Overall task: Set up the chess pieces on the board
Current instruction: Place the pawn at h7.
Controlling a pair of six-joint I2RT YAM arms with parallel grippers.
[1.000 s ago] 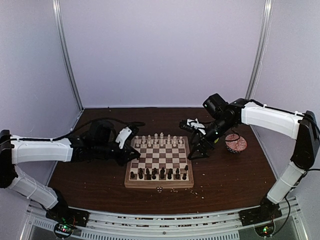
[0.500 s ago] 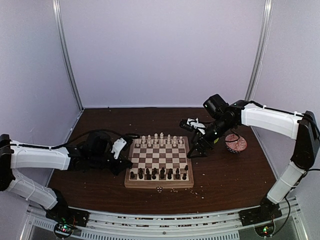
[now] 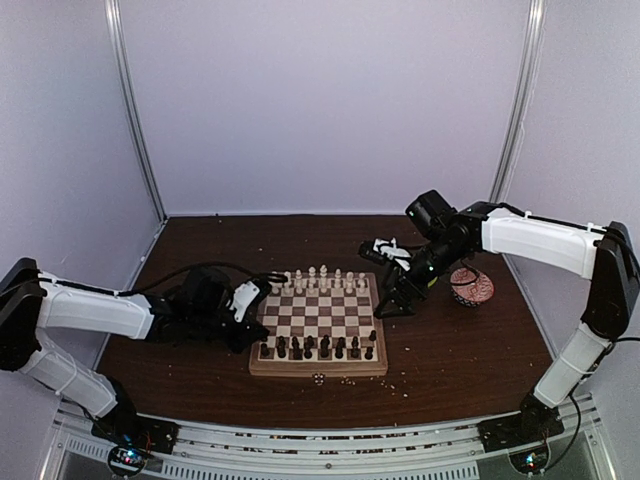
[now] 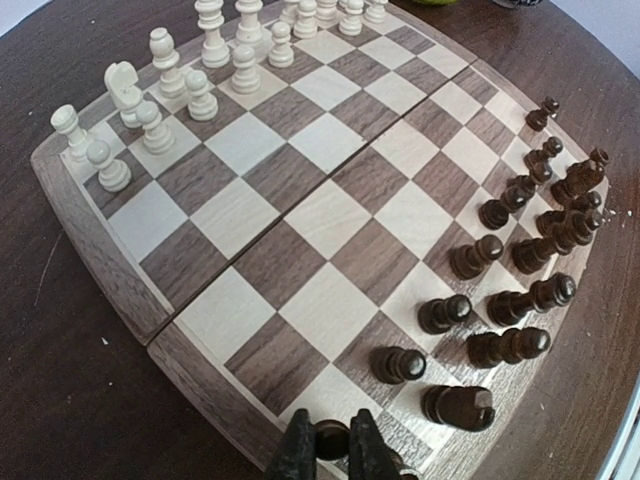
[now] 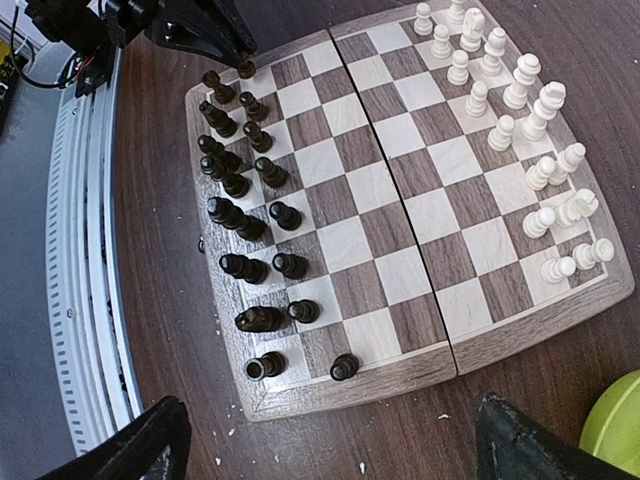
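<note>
1. Your left gripper [image 3: 256,322] has swung away from the far-left corner beside the white pieces [image 3: 318,279] and pulled back off the rim. Now it sits low at the near-left side of the board [image 3: 320,372].
2. Its jaws are pinched narrow on a dark pawn [image 4: 331,438], right over the board's left edge and level with the front row of the dark pieces [image 3: 315,348].
3. That reads to me as a delivery. The left-end slot in that front row looks like the one gap, so this could be the closing pawn for the dark side.
4. Only the pawn's rounded head shows between the fingers [image 4: 298,450]. I judge it upright, long axis vertical, head up, but its base is hidden.
5. The board lies square to you, dark ranks nearest the arm bases, white ranks far.
6. Your right gripper [image 3: 387,303] has barely stirred: jaws spread wide, nothing in them, hovering just off the board's right edge.
</note>
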